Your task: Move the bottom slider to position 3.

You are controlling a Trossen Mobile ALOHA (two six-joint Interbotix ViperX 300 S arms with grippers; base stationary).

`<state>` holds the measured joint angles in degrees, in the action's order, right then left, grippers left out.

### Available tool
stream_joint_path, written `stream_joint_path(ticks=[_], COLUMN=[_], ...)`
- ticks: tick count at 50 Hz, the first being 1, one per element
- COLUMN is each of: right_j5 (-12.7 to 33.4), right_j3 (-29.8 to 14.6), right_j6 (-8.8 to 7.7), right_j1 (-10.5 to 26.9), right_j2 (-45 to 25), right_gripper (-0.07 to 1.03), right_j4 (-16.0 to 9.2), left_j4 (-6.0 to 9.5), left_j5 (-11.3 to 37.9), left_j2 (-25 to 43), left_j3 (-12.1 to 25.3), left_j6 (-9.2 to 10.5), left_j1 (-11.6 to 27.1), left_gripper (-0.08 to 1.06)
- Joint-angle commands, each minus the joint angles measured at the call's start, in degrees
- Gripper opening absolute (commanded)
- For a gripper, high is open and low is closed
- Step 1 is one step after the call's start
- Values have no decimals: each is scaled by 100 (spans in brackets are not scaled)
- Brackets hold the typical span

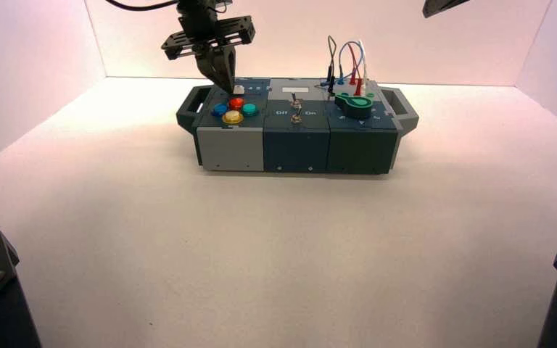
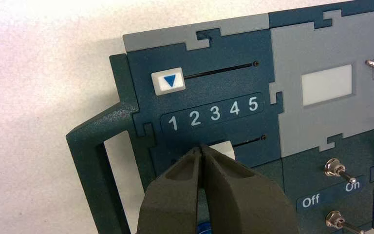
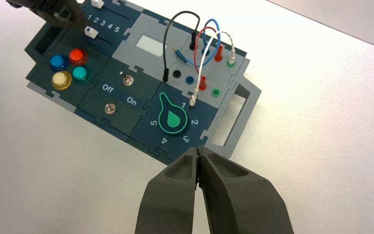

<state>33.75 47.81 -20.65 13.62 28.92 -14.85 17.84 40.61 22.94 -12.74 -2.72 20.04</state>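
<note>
Left end effector [image 2: 202, 148] is closed, tips right against the bottom slider [image 2: 222, 149], under the 2–3 numerals. Right end effector [image 3: 197, 152] is closed too, hanging above the box [image 3: 126, 122].

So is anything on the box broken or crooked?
Nothing looks broken or crooked. The box sits flat, its wires are plugged in except for one end of the blue one, and the four round buttons are in place. The left gripper, fingers shut, is at the bottom slider. The right gripper hangs shut away from the box.
</note>
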Motion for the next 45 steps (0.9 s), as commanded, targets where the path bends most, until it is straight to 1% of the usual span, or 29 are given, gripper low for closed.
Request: stream_joint_path(ticks=[1, 45], right_j5=[-35, -35], right_j3=[-62, -53], right_j6=[-26, -26], right_j1=[-18, -18], right_j2=[18, -18], right_gripper=[-2, -2], right_j4=[-9, -9], left_j4=[9, 9], left_j5=[-9, 0], left_j2=[-105, -35], left_j3=[149, 149], left_j6=[18, 18], left_j1=[53, 70], left_gripper=[-3, -3])
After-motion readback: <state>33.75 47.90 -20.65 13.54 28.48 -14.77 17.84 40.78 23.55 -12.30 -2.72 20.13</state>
